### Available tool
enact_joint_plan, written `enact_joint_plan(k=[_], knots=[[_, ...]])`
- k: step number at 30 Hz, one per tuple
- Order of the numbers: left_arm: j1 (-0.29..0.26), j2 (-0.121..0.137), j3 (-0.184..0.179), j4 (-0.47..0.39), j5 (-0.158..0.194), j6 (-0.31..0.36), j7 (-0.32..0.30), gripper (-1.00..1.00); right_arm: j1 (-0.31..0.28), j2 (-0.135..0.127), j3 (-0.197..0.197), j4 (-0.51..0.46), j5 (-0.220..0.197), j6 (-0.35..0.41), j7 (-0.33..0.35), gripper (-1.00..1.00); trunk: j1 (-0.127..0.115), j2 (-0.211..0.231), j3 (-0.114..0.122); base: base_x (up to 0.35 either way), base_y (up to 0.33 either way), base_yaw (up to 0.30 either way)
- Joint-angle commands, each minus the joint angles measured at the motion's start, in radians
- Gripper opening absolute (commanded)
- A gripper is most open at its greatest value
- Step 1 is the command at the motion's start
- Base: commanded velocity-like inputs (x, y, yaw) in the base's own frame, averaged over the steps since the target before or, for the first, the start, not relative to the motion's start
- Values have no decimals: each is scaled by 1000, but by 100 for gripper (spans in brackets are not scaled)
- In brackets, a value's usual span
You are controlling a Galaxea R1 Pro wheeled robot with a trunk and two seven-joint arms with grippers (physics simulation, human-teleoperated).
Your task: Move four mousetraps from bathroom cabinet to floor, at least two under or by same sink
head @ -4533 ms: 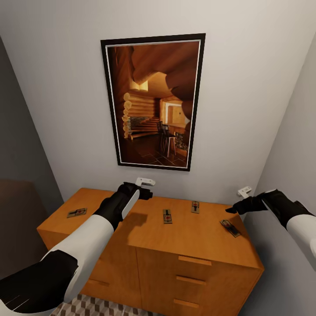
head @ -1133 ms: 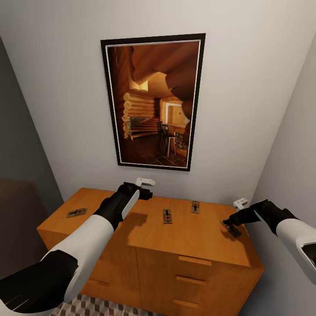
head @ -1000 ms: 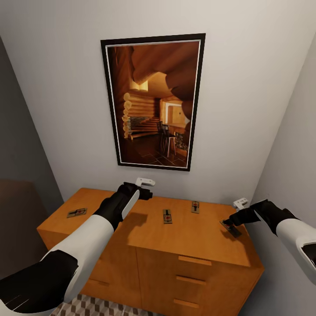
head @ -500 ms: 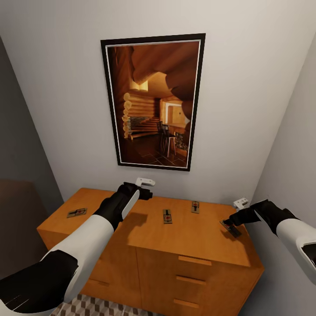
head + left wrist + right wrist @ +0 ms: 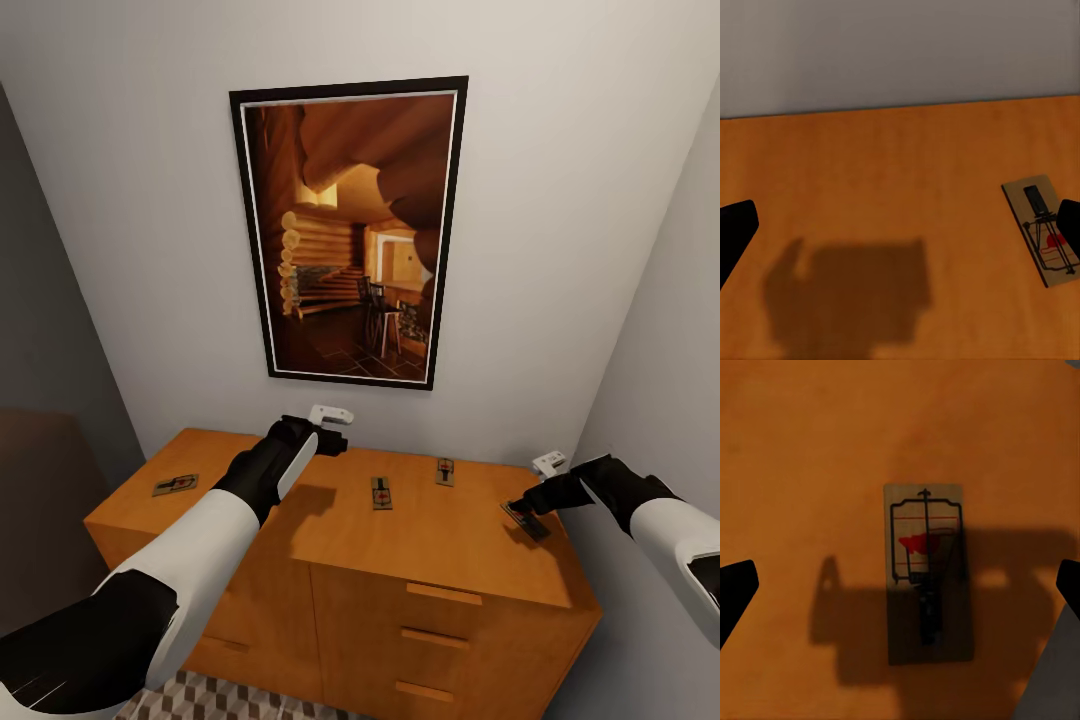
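Right pincer (image 5: 528, 500) lower, over mousetrap (image 5: 926, 572)

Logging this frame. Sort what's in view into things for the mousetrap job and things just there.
For the job: four mousetraps lying on the cabinet; right gripper open over the rightmost; left gripper open; patterned floor.

Just there: framed picture; grey walls.

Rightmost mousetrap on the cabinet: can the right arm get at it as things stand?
Probably yes. The right gripper hovers over that mousetrap, fingers spread on either side, with nothing between them and the trap on the cabinet.
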Motion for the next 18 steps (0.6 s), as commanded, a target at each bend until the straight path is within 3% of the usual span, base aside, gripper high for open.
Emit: enact_joint_plan(k=[1, 18], knots=[[-1, 0, -3, -1, 11, 3, 9, 100, 0, 0, -4, -3, 11, 4, 6, 100, 1, -2, -2, 0, 0, 0], [-1, 0, -3, 0, 11, 3, 9, 100, 0, -1, -4, -3, 11, 4, 6, 100, 58, -107, -49, 0, 0, 0]])
